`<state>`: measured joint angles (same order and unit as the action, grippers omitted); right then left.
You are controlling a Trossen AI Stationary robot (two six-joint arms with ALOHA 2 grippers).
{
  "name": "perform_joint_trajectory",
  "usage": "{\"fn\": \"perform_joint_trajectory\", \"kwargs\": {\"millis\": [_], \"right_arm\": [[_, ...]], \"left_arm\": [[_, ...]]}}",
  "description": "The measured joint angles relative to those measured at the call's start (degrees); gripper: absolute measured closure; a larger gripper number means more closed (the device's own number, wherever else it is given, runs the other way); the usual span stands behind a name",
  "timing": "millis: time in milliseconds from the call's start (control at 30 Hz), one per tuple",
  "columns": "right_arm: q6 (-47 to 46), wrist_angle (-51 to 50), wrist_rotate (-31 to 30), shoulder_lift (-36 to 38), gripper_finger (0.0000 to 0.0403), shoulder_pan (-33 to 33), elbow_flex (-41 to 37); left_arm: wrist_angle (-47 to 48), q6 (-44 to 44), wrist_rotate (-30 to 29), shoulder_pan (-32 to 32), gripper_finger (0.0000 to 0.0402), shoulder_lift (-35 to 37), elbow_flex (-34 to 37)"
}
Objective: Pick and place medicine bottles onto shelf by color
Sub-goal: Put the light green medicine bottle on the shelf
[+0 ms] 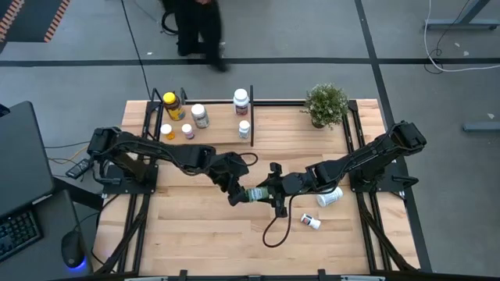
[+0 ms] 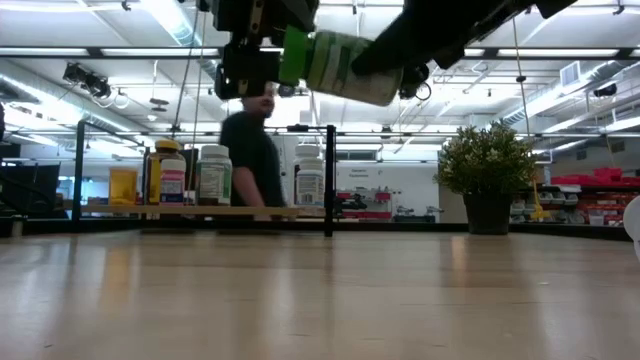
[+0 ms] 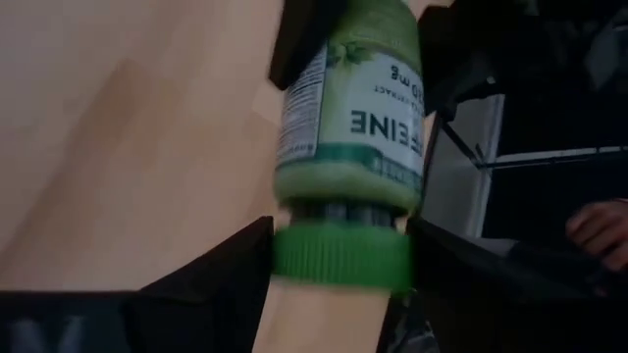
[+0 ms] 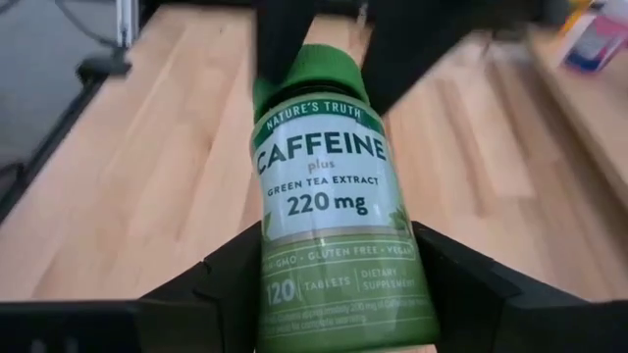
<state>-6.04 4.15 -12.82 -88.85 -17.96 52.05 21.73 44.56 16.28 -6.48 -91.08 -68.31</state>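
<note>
Above the middle of the bench, a green caffeine bottle hangs sideways between two arms: the left end effector clamps its green cap, the right end effector clamps its base. Other bottles stand on the shelf.

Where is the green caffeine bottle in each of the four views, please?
High view: green bottle at table centre, between both claws.
Low view: top centre, held in the air.
Left wrist view: centre, cap nearest.
Right wrist view: centre, label facing.
Shared landmark: its green cap.
</note>
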Motion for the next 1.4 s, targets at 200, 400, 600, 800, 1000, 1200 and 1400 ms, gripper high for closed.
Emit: {"fn": "perform_joint_trajectory", "kwargs": {"millis": [200, 400, 600, 800, 1000, 1200, 1400], "right_arm": [[-1.8, -1.2, -0.1, -0.2, 0.0178, 0.1, -0.2], [-2.1, -1.1, -3.3, -0.2, 0.0176, 0.1, -0.2], [-6.6, -0.3, -5.5, 1.4, 0.0176, 0.2, -0.2], [-10.9, 5.8, 0.2, 5.4, 0.0175, 1.7, -0.2], [-18.1, 10.5, 14.3, 7.3, 0.0175, 5.1, -0.2], [-23.1, 17.4, 24.9, 7.5, 0.0174, 8.4, -0.2], [-25.3, 18.2, 26.5, 7.5, 0.0174, 10.4, -0.2]], "left_arm": [[4.4, -1.6, 0.0, 2.0, 0.0158, 3.6, 0.0], [4.8, -1.8, -2.3, 3.5, 0.0166, 6.9, 0.0], [-0.1, -10.4, -13.3, 1.2, 0.0170, 9.7, 0.0], [-4.4, -24.6, -23.9, -3.3, 0.0170, 14.0, 0.0], [-6.0, -37.0, -28.2, -8.0, 0.0170, 17.9, 0.0], [-8.6, -57.9, -29.5, -13.8, 0.0165, 18.8, 0.0], [-8.1, -63.4, -34.7, -15.3, 0.0142, 18.3, 0.0]]}}
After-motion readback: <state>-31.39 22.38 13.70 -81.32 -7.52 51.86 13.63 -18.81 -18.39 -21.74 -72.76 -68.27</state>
